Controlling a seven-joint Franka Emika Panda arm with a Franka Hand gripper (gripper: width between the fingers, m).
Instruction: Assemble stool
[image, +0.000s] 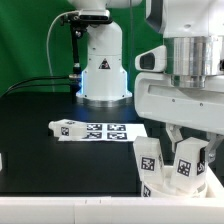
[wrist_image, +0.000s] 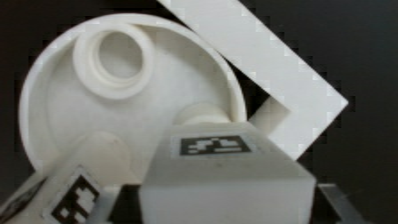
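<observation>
Exterior view first, from its left: a loose leg (image: 62, 127) lies on its side, touching the left end of the marker board (image: 108, 131). It is short, chunky and white, with a black-and-white tag on its end. Further right, close to the camera, two more white legs stand up side by side under the arm's big white hand. The left leg (image: 148, 165) and the right leg (image: 188, 163) each show a square tag on the face towards me. The gripper (image: 183, 142) comes down from above them. I read the claw as drawn in tight and pinching the right leg, though the pads themselves are hard to make out here.

In the wrist view, the stool seat (wrist_image: 71, 100) is a round white disc with a raised rim and a round socket (wrist_image: 125, 52) near its edge. A tagged leg sits in the middle, just under the camera and over the disc, and a second tagged leg shows beside it. A white angled bar (wrist_image: 285, 70) lies against the seat's rim.

The table (image: 40, 110) is matt black with a white front edge. Behind it a green curtain (image: 30, 40) hangs at the left, black cables run along the table, and the arm's white base (image: 105, 70) glows blue at its foot.
</observation>
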